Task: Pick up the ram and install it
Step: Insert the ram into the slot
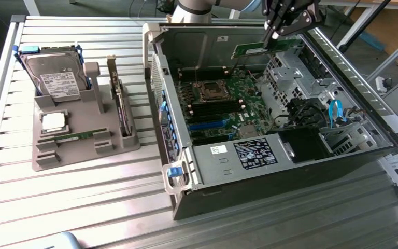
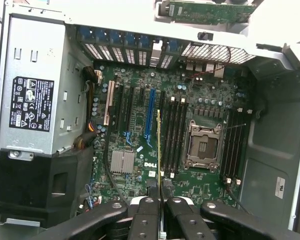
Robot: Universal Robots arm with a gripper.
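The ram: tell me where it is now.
The ram hangs in the fingers above the motherboard in the open case, upper right in the exterior view.

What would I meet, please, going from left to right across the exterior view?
In order: hard drive → expansion card → processor socket → ram held in the gripper → blue cable.

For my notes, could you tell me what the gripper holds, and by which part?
The ram, pinched by its upper long edge in the gripper, above the open case.
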